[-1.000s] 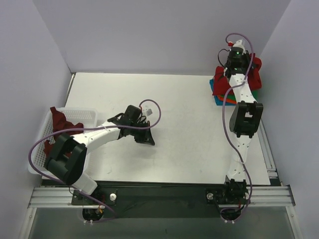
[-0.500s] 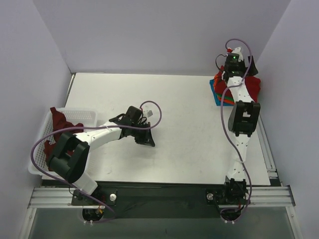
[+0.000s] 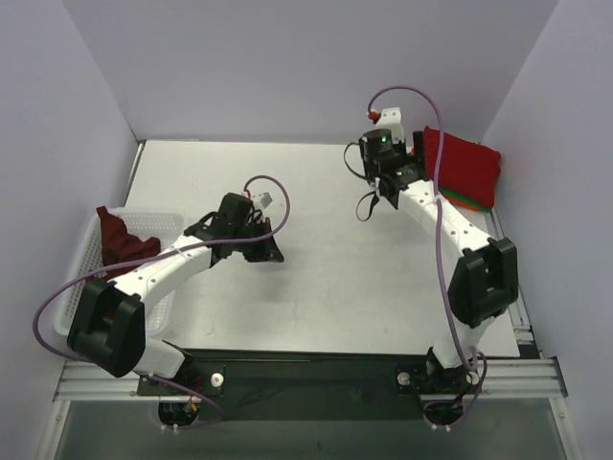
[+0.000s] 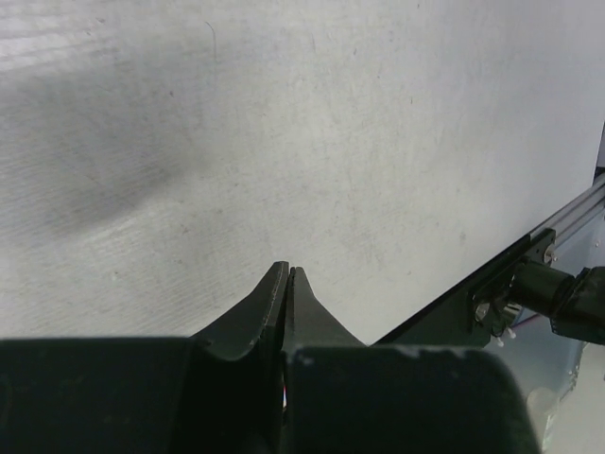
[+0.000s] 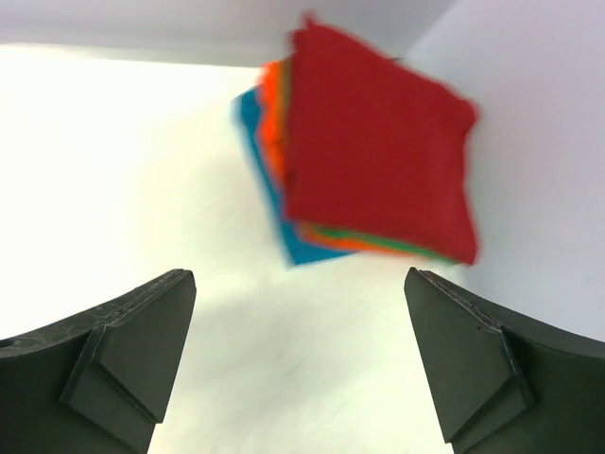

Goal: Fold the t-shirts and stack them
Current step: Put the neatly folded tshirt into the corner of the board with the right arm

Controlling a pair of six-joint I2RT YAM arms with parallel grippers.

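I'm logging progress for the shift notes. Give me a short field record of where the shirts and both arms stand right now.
stack top: red t-shirt, folded, at the far right of the table
beneath it: green t-shirt, orange t-shirt, blue t-shirt
unfolded: maroon t-shirt, crumpled in the white basket
left gripper: jaws shut, holding nothing, over the table
right gripper: jaws open, holding nothing, clear of the stack

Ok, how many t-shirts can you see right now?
5. Four folded and stacked, far right: red t-shirt on top, then green t-shirt, orange t-shirt, blue t-shirt. One maroon t-shirt crumpled in the white basket, left; more may hide beneath.
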